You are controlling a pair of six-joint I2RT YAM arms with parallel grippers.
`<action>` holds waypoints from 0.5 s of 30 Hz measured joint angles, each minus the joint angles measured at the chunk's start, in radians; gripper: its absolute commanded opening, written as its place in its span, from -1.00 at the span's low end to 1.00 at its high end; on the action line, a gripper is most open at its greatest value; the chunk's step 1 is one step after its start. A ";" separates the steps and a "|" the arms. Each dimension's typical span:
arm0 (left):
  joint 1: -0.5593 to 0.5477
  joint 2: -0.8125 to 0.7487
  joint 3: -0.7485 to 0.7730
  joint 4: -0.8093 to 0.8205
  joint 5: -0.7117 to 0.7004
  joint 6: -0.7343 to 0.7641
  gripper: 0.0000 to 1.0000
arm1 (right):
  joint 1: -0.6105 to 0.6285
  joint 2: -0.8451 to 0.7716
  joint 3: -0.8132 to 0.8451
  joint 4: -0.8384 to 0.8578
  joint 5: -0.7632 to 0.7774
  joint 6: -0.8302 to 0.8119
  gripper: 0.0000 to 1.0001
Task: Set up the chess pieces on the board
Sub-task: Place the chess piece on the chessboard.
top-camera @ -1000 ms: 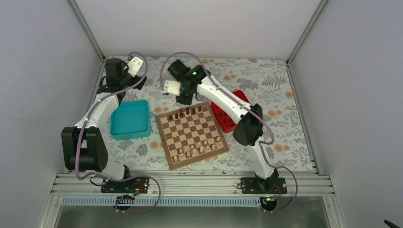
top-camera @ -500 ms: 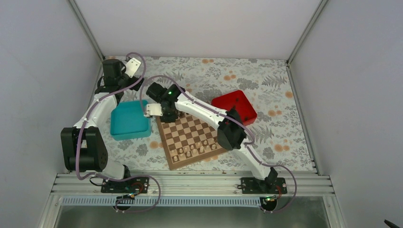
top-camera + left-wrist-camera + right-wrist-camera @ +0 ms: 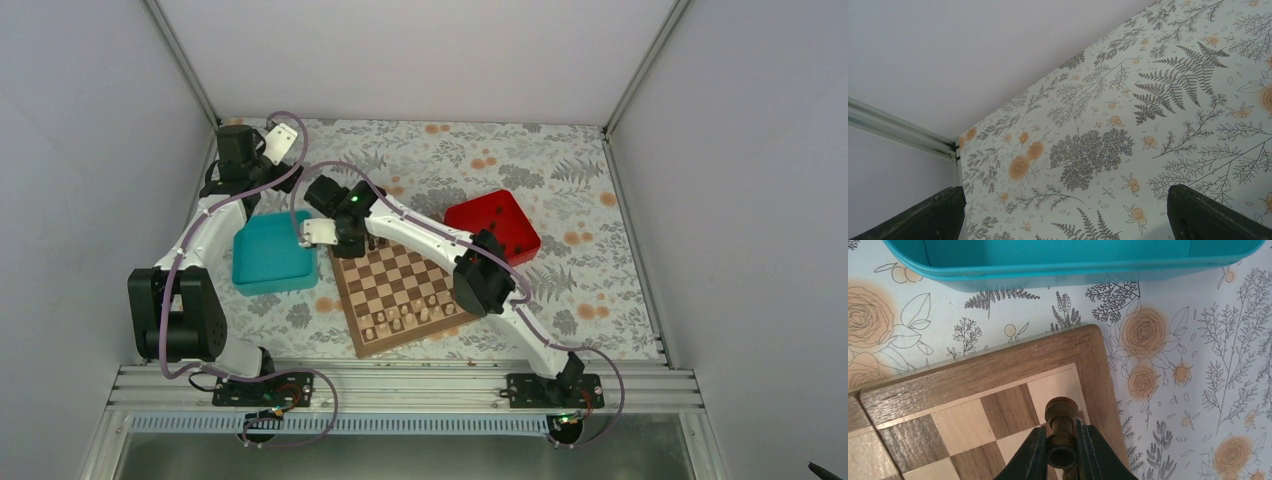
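The wooden chessboard (image 3: 405,290) lies in the middle of the floral table. In the right wrist view its corner (image 3: 998,370) shows below the teal tray. My right gripper (image 3: 1062,447) is shut on a dark brown chess piece (image 3: 1061,417) and holds it over the board's far left corner squares; in the top view the gripper (image 3: 350,238) hangs over that corner. Other dark pieces on the far rows are mostly hidden by the arm. My left gripper (image 3: 1063,220) is open and empty, its fingers (image 3: 923,215) wide apart over bare table at the far left.
A teal tray (image 3: 270,250) stands just left of the board, its rim (image 3: 1073,270) close to the right gripper. A red tray (image 3: 493,226) sits at the back right. Pale chessmen (image 3: 415,315) stand in the board's near rows. Walls enclose the table.
My right arm swung left from beyond the board's far edge to the far left corner, uncovering the red tray, then crept a little further left. The left arm stayed still.
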 measured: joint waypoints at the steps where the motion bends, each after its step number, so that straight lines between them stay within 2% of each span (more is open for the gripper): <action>1: 0.000 0.000 0.000 0.000 0.000 0.000 1.00 | 0.001 0.005 0.001 0.003 0.000 -0.002 -0.81; 15: 0.000 0.000 0.000 -0.001 0.011 0.003 1.00 | 0.004 0.051 0.001 0.014 0.010 -0.013 -0.80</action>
